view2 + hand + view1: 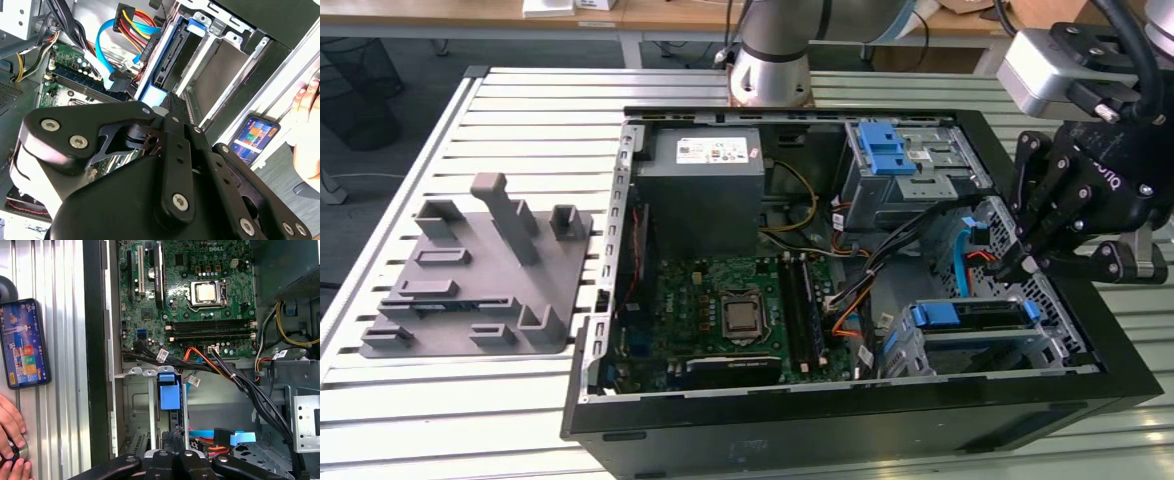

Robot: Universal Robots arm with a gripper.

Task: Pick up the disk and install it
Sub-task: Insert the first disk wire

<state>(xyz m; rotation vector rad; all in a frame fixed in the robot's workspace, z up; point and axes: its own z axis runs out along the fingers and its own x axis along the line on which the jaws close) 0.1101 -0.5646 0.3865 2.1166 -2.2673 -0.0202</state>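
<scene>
End effector (1023, 266) over open case (854, 405), disk (974, 316) inside

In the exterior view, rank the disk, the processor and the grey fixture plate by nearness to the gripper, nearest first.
1. The disk, in its blue frame beside the gripper, inside the case on the exterior view's right.
2. The processor, mid-case on the green board.
3. The grey fixture plate, outside the case on the table, on the exterior view's left.

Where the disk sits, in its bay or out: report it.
In. The disk sits slotted in the drive bay, between its metal walls; whether it is fully seated, cannot tell.
</scene>
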